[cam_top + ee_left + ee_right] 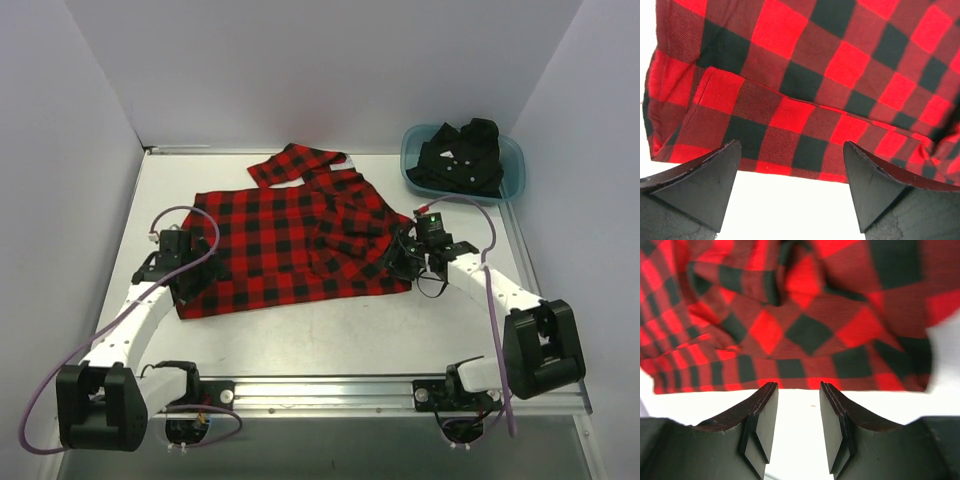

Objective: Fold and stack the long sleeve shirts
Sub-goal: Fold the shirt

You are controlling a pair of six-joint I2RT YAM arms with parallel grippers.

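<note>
A red-and-black check long sleeve shirt [290,245] lies spread on the white table, one sleeve folded away at the back [297,163]. Its right half is bunched in folds [805,315]. My left gripper [188,288] is at the shirt's near-left corner. In the left wrist view it [791,145] stands wide open, with the hem [790,167] just ahead of the fingertips. My right gripper [403,262] is at the near-right edge. It [797,386] is partly open over bare table, nothing between its pads, and the hem [800,382] is at the tips. A black shirt [460,155] lies crumpled in the tub.
The teal plastic tub [516,172] stands at the back right corner. White walls close the table on the left, back and right. A metal rail [330,392] with both arm bases runs along the near edge.
</note>
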